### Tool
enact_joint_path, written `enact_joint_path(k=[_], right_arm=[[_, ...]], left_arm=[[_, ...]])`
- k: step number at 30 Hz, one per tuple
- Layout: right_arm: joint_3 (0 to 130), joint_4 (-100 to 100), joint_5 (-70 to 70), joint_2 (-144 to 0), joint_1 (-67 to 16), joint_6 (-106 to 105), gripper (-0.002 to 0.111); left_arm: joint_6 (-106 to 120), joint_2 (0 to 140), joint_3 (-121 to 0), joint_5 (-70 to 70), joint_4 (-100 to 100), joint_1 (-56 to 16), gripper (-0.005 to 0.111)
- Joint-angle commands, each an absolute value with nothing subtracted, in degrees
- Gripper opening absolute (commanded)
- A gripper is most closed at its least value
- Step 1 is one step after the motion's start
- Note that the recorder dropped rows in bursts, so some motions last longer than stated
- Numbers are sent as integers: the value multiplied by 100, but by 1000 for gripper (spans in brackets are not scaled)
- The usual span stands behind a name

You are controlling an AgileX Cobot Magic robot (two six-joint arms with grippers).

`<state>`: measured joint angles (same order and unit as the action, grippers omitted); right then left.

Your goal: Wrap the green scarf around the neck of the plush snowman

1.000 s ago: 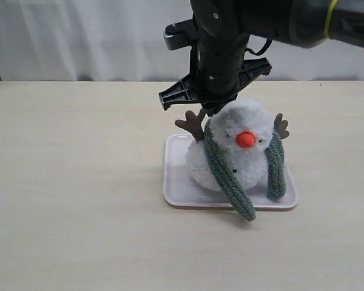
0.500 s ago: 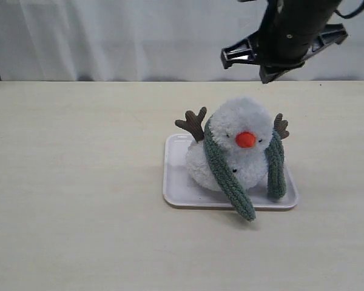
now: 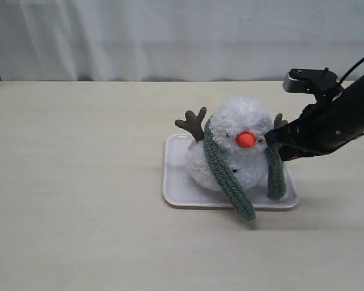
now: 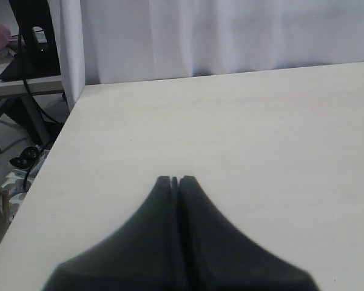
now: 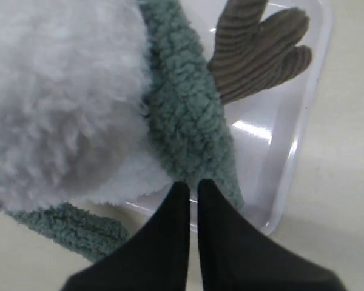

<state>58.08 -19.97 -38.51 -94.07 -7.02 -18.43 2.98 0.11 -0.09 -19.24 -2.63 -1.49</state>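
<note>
White tray (image 3: 174, 177) on beige table (image 3: 79, 182); white curtain (image 3: 109, 36) behind.

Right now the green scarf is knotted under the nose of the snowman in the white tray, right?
No: the exterior view shows the green scarf hanging loose, one end down each side of the snowman, which sits in the white tray.

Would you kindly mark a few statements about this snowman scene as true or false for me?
1. The plush snowman sits on a white tray. True.
2. The green scarf lies folded beside the tray. False: it hangs over the snowman, both ends down its front.
3. The left end effector grips the scarf. False: it is shut on nothing, above the table.
4. The snowman's nose is orange. True.
</note>
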Motion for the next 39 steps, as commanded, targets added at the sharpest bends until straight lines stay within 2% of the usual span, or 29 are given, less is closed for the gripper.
enact_joint_path(k=[1, 22, 39], right_arm=[[5668, -2239, -3496, -9301, -666, -2129, 4], [5658, -2157, -3927, -6145, -666, -2194, 4], [4925, -2140, -3920, -3481, -666, -2182, 4]], left_arm=[[302, 0, 0, -1859, -241, -143, 0], [302, 0, 0, -1845, -241, -143, 0], [302, 0, 0, -1858, -241, -143, 0]])
